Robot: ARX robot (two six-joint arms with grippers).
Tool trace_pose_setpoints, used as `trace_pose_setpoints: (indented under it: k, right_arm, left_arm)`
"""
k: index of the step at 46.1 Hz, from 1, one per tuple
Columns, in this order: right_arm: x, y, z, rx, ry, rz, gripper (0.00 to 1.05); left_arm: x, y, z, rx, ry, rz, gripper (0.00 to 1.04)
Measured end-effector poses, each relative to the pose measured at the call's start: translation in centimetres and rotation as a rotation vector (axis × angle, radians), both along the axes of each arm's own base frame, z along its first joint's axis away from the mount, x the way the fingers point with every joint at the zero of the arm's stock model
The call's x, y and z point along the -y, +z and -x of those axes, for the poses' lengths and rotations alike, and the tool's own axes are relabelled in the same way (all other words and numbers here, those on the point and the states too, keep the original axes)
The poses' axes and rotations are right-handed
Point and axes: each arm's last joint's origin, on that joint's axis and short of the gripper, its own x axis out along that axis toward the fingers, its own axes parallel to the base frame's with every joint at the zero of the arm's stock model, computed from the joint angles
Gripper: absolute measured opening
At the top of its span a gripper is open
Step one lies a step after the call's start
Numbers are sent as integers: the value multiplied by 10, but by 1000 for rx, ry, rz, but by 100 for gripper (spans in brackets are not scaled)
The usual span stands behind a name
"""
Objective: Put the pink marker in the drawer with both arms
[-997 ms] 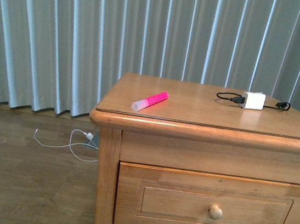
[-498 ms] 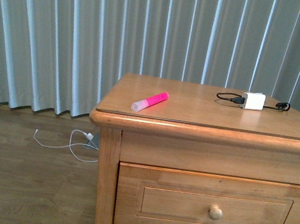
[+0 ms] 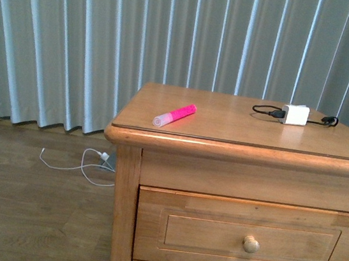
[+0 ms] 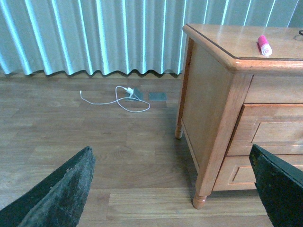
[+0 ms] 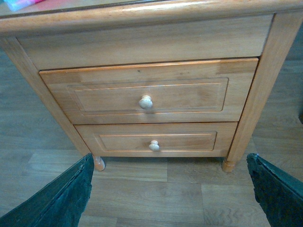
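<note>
While the left gripper [image 4: 170, 151] and the right gripper [image 5: 169, 160] both gape wide with nothing between their fingers, the pink marker [image 3: 174, 115] lies on the nightstand [image 3: 239, 129] top near its front left corner. The drawer [image 3: 250, 237] beneath is shut. A white charger block [image 3: 294, 114] sits toward the nightstand's back right.

Nothing here can be read: no writing, label, brand or number shows in any view. Any print on the pink marker [image 3: 174, 116] or the white charger block [image 3: 294, 114] is too small to make out, and the drawer [image 5: 147, 97] front shows only bare wood.
</note>
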Motion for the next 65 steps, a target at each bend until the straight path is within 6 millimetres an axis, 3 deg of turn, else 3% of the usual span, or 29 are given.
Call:
trace_pose_setpoints:
  k: [16, 40, 47, 65]
  right_arm:
    - [-77, -10, -104, -166, 65, 75, 96]
    - [-114, -50, -199, -201, 16, 130, 96]
    - [-111, -67, -216, -224, -21, 151, 96]
    - [-99, -85, -227, -246, -70, 173, 96]
  left_arm:
    - [0, 0, 0, 0, 0, 0, 99]
    - [0, 0, 0, 0, 0, 0, 99]
    - [0, 0, 0, 0, 0, 0, 99]
    - [0, 0, 0, 0, 0, 0, 99]
